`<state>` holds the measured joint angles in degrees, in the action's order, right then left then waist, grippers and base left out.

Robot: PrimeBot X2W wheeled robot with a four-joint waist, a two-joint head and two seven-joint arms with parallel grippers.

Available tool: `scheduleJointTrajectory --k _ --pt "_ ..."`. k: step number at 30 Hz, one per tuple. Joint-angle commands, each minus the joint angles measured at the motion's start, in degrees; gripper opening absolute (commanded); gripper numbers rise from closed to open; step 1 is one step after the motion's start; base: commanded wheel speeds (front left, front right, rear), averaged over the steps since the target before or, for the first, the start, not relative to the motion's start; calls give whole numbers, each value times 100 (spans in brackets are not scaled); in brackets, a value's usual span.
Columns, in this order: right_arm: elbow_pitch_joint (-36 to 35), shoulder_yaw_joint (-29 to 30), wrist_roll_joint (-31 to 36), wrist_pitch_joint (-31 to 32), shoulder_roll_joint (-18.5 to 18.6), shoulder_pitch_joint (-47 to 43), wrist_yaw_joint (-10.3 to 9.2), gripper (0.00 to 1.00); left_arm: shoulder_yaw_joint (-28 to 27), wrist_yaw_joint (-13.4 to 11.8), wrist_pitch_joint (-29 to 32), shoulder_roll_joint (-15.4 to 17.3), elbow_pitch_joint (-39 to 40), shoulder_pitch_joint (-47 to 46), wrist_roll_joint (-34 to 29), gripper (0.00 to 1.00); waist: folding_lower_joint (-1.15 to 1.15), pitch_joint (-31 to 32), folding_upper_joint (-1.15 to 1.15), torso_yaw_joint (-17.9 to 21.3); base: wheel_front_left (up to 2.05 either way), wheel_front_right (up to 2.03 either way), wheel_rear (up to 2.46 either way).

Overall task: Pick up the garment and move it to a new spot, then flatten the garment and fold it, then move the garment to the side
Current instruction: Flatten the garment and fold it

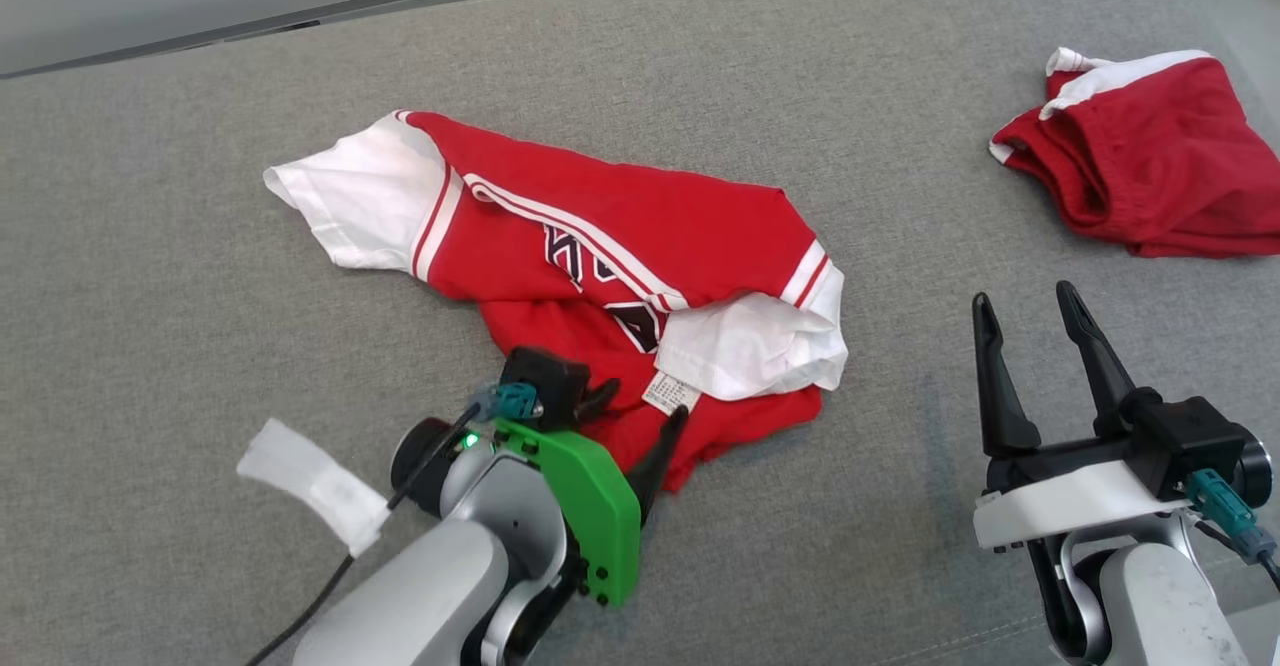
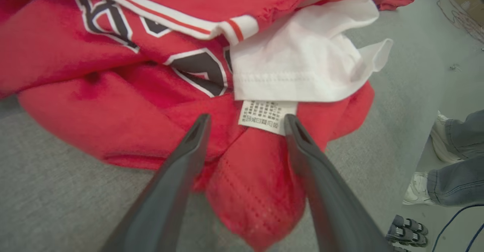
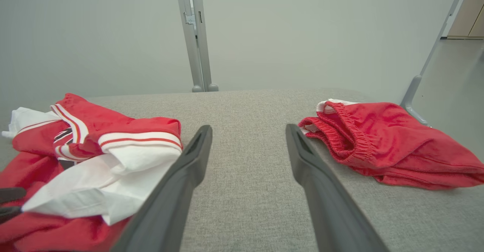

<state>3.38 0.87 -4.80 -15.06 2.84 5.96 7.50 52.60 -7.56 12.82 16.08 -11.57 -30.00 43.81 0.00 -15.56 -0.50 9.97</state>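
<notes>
The crumpled red-and-white mesh jersey (image 1: 600, 236) lies at the tips of the left gripper (image 1: 640, 411), spread wide and empty; right gripper (image 1: 1024, 294) likewise. Flattening, folding, moving aside: seemingly all 3 remain.

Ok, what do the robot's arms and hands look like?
Pale grey arms, long dark pointed fingers. The left gripper wears a bright green plate and green light, with white tape on its black cable. The right gripper has a white bracket. Both carry teal plugs.
</notes>
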Motion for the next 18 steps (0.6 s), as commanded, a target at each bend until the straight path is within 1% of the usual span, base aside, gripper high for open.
scheduleJointTrajectory --k 1,9,11,14,18 --pt "-5 18 57 -16 12 -48 -2 100 -41 -65 -51 72 183 254 134 100 0 2 50 -42 0 0 0" --pt "27 54 128 -16 11 -98 -2 100 -183 -357 -254 307 1071 920 325 100 0 13 50 -189 0 0 0" --pt "22 72 145 -16 12 -91 -2 100 -148 -366 -219 366 1243 1035 361 100 0 0 50 -233 0 0 0" --pt "34 66 172 -16 11 -55 -2 100 -110 -338 -209 400 1298 1141 404 100 0 -15 50 -283 0 0 0" --pt "46 42 200 -16 11 4 -2 100 -30 -254 -235 319 1129 1083 366 100 0 -37 50 -329 0 0 0"
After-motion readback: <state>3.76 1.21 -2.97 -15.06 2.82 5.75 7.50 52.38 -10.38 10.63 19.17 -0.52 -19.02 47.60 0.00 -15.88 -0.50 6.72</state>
